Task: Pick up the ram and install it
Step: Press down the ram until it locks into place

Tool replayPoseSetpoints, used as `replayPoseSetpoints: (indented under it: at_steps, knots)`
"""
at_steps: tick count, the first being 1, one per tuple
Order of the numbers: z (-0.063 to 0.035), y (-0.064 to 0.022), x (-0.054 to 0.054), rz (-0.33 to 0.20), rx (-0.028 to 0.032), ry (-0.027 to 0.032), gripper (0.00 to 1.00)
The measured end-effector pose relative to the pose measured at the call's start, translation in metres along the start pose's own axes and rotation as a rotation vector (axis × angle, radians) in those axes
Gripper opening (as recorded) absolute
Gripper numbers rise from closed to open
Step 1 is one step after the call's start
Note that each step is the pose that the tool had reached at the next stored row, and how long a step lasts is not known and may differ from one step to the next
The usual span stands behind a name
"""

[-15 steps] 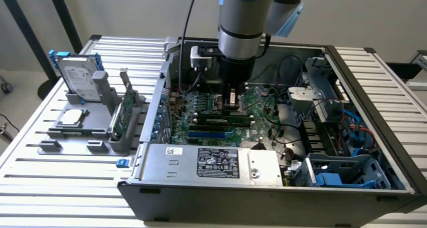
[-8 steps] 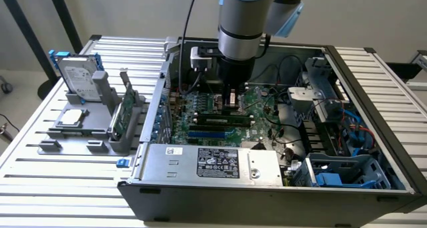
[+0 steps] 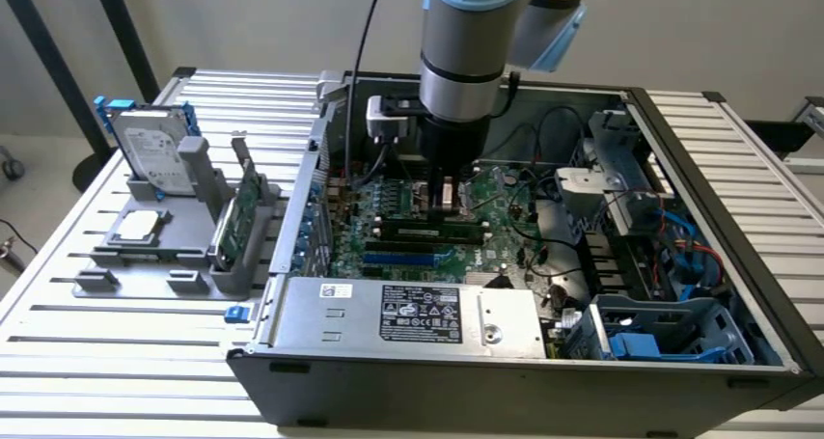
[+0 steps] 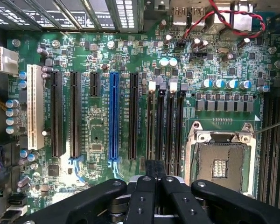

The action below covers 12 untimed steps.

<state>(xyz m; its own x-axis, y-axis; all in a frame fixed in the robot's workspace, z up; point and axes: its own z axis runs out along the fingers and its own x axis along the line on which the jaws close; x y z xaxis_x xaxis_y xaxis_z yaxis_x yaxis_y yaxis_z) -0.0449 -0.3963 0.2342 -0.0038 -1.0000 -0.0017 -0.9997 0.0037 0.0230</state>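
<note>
The ram (image 3: pixel 425 232) is a long green stick with dark chips. It stands on edge along the black motherboard slots (image 4: pixel 165 121) inside the open computer case (image 3: pixel 696 159). My gripper (image 3: pixel 447 205) reaches straight down from the arm onto the stick's upper edge near mid-length. In the wrist view the black fingers (image 4: pixel 144 196) are drawn together, with only a narrow dark strip between them, over the near end of the slots. The fingers hide how deep the ram sits in its slot.
A blue slot (image 4: pixel 114 116) and black card slots lie beside the ram slots, and the processor socket (image 4: pixel 220 161) is on their other side. Red and black wires (image 4: pixel 224 18) cross the board's edge. On the exterior view's left, a grey holder (image 3: pixel 154 265) carries a silver hard drive (image 3: pixel 154 150) and a green card (image 3: pixel 235 217).
</note>
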Motion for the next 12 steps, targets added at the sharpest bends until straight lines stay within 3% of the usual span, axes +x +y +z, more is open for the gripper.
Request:
replayPoseSetpoints:
  at_steps: [11, 12]
  knots:
    - [0.0071, 0.0004, 0.0001, 0.0, 0.0001, 0.0007, 0.11]
    - [0.0056, 0.0004, -0.0001, 0.0, 0.0009, -0.0014, 0.11]
